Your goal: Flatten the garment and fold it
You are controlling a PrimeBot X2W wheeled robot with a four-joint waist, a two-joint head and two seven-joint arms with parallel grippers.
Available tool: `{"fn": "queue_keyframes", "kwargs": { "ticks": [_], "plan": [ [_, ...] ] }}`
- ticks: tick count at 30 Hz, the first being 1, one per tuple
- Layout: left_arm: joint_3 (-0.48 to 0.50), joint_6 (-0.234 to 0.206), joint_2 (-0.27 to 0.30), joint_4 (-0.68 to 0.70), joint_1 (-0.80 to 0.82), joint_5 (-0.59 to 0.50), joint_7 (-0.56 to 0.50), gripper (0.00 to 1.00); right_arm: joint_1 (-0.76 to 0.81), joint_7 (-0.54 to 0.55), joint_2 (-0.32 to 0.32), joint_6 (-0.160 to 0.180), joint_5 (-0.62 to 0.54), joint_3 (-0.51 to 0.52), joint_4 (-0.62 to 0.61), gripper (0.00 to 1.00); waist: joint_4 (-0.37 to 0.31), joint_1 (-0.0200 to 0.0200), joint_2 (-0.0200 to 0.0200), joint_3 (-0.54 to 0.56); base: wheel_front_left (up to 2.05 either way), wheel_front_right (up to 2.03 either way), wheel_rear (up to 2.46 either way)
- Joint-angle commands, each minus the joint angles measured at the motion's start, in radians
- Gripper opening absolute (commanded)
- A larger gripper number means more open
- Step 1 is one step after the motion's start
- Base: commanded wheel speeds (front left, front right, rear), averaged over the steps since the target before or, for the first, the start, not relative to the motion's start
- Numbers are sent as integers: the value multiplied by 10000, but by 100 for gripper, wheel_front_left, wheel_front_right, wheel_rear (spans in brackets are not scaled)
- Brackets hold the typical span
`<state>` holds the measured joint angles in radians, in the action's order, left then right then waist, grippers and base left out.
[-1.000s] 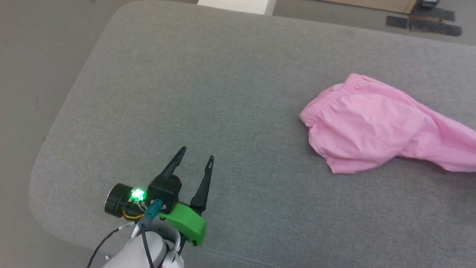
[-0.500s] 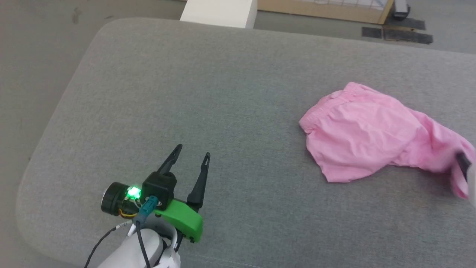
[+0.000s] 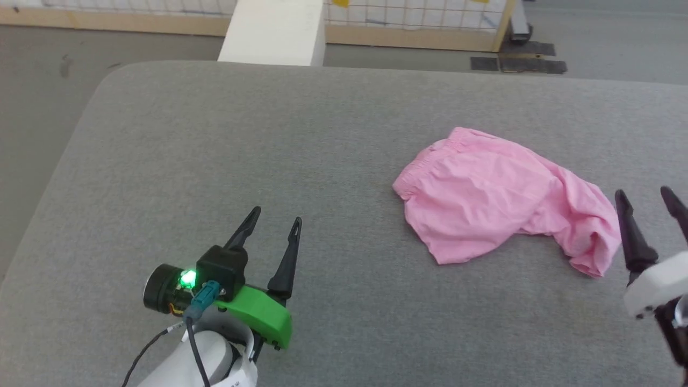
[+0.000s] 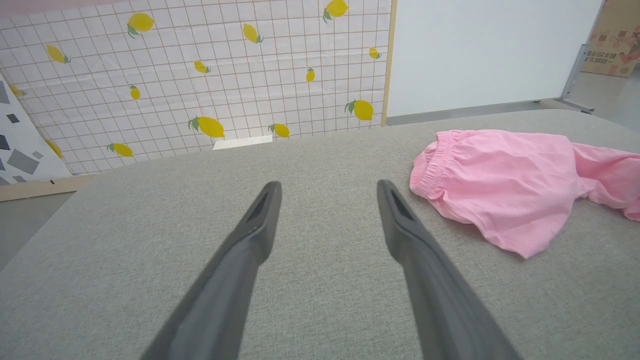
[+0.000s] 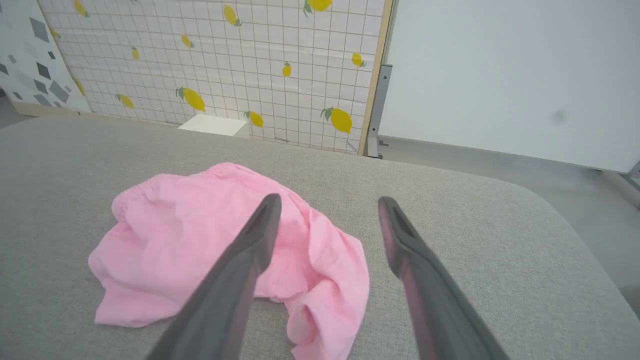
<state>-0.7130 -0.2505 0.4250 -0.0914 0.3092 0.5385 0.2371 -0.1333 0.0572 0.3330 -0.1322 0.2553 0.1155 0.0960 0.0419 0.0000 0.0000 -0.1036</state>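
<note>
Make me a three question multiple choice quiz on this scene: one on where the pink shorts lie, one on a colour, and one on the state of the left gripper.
1. On the grey padded surface, the garment lies nearest to:
A) the left gripper
B) the right gripper
C) the surface's far left corner

2. The garment's colour is:
A) blue
B) white
C) pink

3. The left gripper is:
A) open and empty
B) shut on the garment
C) shut on nothing

Answers:
1 B: in the head view, the garment's bunched end sits just beside the right gripper's fingers.
2 C: it shows pink in every view.
3 A: its fingers stand apart over bare surface, away from the garment.
</note>
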Motion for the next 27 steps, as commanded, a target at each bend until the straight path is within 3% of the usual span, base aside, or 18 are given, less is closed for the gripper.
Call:
{"fn": "queue_keyframes", "kwargs": {
  "ticks": [1, 9, 16, 22, 27],
  "plan": [
    [33, -55, 94, 55, -143, 86, -71, 100, 285, -224, -365, 15, -167, 220, -205, 100, -195, 0, 0, 70, 0, 0, 0],
    [-54, 308, 137, 379, 197, 648, -1123, 100, 1097, -523, -1951, 15, -885, 1128, -1130, 100, -697, 0, 0, -254, 0, 0, 0],
    [-322, 1014, -30, 442, 2024, 906, -2913, 100, 1140, -478, -2309, 15, -1251, 1216, -1537, 100, -1278, 0, 0, -1225, 0, 0, 0],
    [-685, 1926, -336, -367, 3883, 1661, -5426, 100, 933, -699, -2501, 15, -1450, 1094, -1518, 100, -1867, 0, 0, -2069, 0, 0, 0],
    [-774, 2340, -522, -1373, 5049, 2294, -7151, 100, 683, -989, -2677, 15, -1551, 863, -1297, 100, -2434, 0, 0, -2684, 0, 0, 0]
  ]
}}
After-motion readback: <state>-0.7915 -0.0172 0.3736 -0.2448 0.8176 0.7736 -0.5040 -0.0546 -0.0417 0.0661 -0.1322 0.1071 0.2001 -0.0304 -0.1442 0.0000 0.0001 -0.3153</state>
